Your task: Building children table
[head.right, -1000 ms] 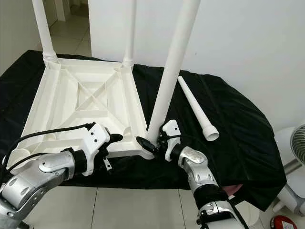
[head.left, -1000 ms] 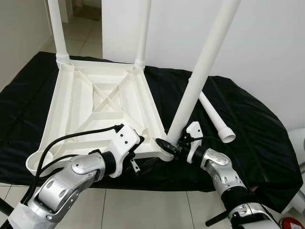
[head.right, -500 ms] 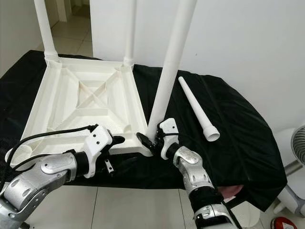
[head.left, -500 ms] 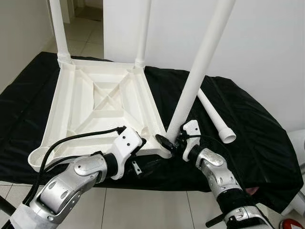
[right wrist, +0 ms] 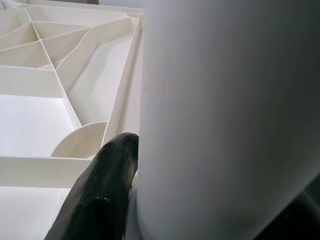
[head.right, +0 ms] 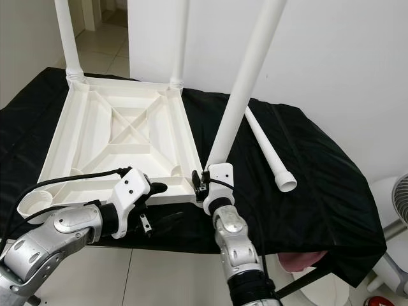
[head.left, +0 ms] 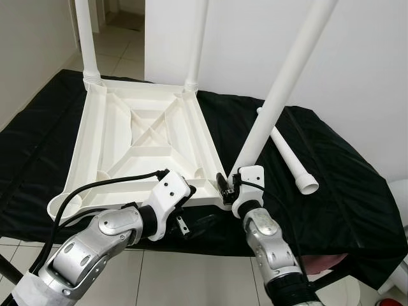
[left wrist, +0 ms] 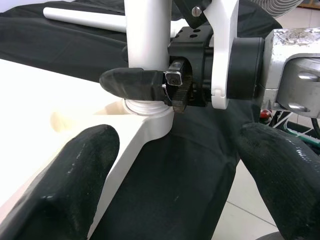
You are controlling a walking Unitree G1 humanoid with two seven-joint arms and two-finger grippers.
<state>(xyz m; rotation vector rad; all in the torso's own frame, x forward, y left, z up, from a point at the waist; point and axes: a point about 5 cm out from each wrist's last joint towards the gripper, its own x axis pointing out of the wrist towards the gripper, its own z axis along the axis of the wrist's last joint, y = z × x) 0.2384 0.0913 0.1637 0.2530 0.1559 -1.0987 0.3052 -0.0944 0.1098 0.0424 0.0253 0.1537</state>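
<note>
Right end effector [head.left: 228,189] is clamped on the base of a tilted white table leg [head.left: 280,97], right where the leg meets the near corner socket [left wrist: 145,111] of the upturned white table top [head.left: 137,143]; one black finger [left wrist: 132,83] wraps across the leg just above the socket, and in the right wrist view another finger [right wrist: 100,192] presses against the leg's side. The leg leans up and away from this end effector toward the white wall [head.right: 344,76]. Left end effector [left wrist: 175,175] sits just beside the right one, at the same near corner, fingers [left wrist: 65,180] spread wide with the corner of the table top and black cloth between them, not touching the leg. The table top lies underside up on a black cloth [head.left: 344,178] over the desk, ribs showing, stretching away from both end effectors. Two more legs already stand upright in the far corners: far left leg [head.left: 86,38] and far right leg [head.left: 197,41], well beyond the left end effector. A loose leg [head.left: 290,156] lies flat on the cloth, out past the right end effector, behind the held leg. An open empty socket [head.left: 64,205] sits at the near left corner, beside the left arm. Tiled floor [head.right: 159,280] shows under the arms.
</note>
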